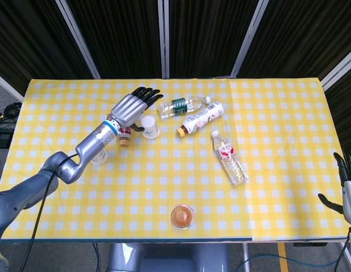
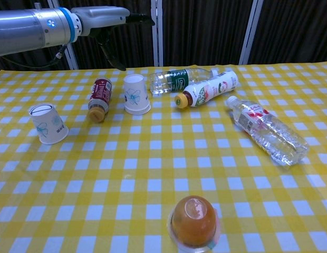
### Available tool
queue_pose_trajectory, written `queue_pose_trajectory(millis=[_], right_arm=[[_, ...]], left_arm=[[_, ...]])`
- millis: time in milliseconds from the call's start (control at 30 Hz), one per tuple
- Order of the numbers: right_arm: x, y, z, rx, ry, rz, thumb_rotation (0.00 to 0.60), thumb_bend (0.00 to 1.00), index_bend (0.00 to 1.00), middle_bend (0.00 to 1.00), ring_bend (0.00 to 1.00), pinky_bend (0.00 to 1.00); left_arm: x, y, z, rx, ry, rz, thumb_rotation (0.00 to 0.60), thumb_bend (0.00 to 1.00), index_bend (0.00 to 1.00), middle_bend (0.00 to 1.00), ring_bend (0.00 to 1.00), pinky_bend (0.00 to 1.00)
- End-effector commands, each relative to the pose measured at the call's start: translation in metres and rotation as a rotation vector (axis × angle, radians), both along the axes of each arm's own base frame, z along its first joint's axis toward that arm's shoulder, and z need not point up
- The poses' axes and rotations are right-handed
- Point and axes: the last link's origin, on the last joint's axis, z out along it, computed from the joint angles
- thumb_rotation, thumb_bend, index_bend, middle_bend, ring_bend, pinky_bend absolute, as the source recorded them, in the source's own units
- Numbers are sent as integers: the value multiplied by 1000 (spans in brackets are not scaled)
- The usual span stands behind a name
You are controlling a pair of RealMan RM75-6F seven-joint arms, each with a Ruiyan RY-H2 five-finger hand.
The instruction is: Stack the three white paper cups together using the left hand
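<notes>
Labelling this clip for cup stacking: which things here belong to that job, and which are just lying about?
Job:
stacked cups
lone cup
left hand

Lying about:
green-label bottle
white bottle
clear bottle
red bottle
orange jelly cup

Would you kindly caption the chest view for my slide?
Left robot hand open above stacked cups; third cup stands apart.

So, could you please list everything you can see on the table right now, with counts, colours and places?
cup stack: one, white, upside down, beside red bottle; how many cups nested cannot be told
single cup: one, white, upside down, left
red bottle: one, lying
green-label bottle: one, clear, lying at back
white bottle: one, yellow cap, lying
clear bottle: one, red label, right
jelly cup: one, orange, front
tablecloth: yellow check
left hand: fingers spread above stack, holding nothing
right hand: right edge, apparently empty
</notes>
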Motion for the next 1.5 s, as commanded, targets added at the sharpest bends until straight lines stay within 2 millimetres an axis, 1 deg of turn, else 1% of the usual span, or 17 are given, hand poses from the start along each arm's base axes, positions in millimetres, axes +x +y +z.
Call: queue_pose_trajectory(millis=[33, 100, 200, 267, 333, 400, 467, 533, 600, 667, 767, 967, 1133, 1300, 1367, 1433, 1500], right_arm=[[1, 1, 0, 2, 1, 4, 600, 0, 0, 0, 0, 0], [3, 2, 0, 3, 1, 10, 600, 0, 0, 0, 0, 0], [5, 3, 0, 3, 2, 19, 600, 0, 0, 0, 0, 0], [6, 5, 0, 4, 0, 23, 600, 0, 0, 0, 0, 0], [8, 6, -1, 5, 0, 30, 600, 0, 0, 0, 0, 0], [10, 7, -1, 7, 0, 37, 600, 0, 0, 0, 0, 0], [13, 9, -2, 12, 2, 47, 600, 0, 0, 0, 0, 0], [15, 10, -3, 16, 0, 57, 600, 0, 0, 0, 0, 0], [17, 10, -3, 17, 0, 62, 600, 0, 0, 0, 0, 0], [17, 11, -3, 16, -1, 65, 600, 0, 0, 0, 0, 0], [17, 11, -3, 16, -1, 67, 600, 0, 0, 0, 0, 0], [16, 12, -1, 11, -2, 64, 600, 0, 0, 0, 0, 0], [14, 13, 2, 3, -4, 57, 600, 0, 0, 0, 0, 0], [13, 13, 3, 1, -5, 51, 600, 0, 0, 0, 0, 0], [12, 13, 3, -1, -4, 50, 600, 0, 0, 0, 0, 0], [12, 13, 3, -3, -5, 49, 600, 0, 0, 0, 0, 0], [11, 12, 4, -4, -5, 48, 600, 0, 0, 0, 0, 0]], left_arm=[[-27, -20, 26, -11, -25, 7, 600, 16, 39, 0, 0, 52], [-46, -37, 36, -17, -26, 3, 600, 0, 57, 0, 3, 53], [-70, -61, 50, -18, -18, -4, 600, 0, 72, 16, 37, 70], [-86, -74, 58, -14, -10, 2, 600, 0, 86, 46, 72, 102], [-105, -87, 65, -8, 14, 19, 600, 0, 96, 79, 118, 169], [-119, -97, 69, -14, 28, 39, 600, 0, 98, 92, 140, 217], [-138, -107, 73, -16, 46, 73, 600, 0, 101, 100, 146, 230], [-152, -111, 73, -14, 65, 104, 600, 0, 107, 105, 155, 233], [-163, -112, 71, -16, 84, 131, 600, 0, 121, 117, 176, 260], [-171, -113, 68, -19, 90, 151, 600, 0, 135, 128, 193, 287], [-178, -111, 63, -16, 80, 169, 600, 0, 145, 129, 196, 291], [-185, -100, 45, -5, 107, 186, 600, 0, 175, 150, 227, 331], [-187, -94, 30, -10, 120, 202, 600, 0, 220, 198, 263, 388], [-188, -89, 22, -18, 129, 213, 600, 0, 284, 259, 311, 432], [-187, -89, 20, -21, 120, 210, 600, 0, 327, 298, 353, 472], [-187, -89, 19, -16, 129, 196, 600, 0, 403, 360, 408, 515], [-189, -89, 19, -8, 145, 188, 600, 3, 449, 396, 439, 542]])
